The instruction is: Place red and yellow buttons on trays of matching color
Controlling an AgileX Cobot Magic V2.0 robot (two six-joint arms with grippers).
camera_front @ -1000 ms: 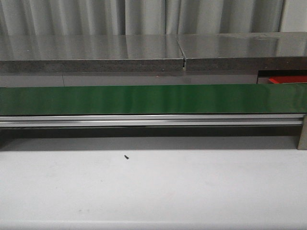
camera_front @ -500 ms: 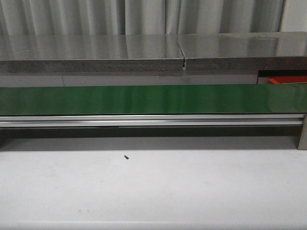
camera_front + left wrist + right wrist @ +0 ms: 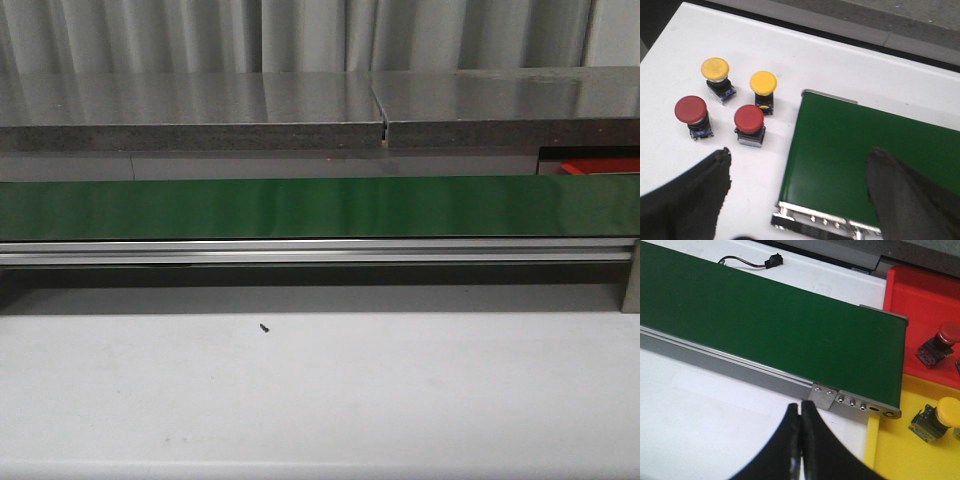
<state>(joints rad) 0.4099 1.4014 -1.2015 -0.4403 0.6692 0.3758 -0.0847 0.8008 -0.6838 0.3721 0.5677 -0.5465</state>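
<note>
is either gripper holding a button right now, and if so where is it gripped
Nothing is held. The left gripper is open over the end of the green belt, beside the four buttons; the right gripper is shut on nothing.

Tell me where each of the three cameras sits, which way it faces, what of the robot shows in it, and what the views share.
Front view: looks forward over the table at the side of the green belt; no arm shows.
Left wrist view: on the left arm, looking down at one belt end, two red buttons and two yellow buttons; the open left pincer shows.
Right wrist view: on the right arm, looking down at the other belt end, the red tray and yellow tray; the shut right pincer shows.
Shared: the belt appears in all three.
</note>
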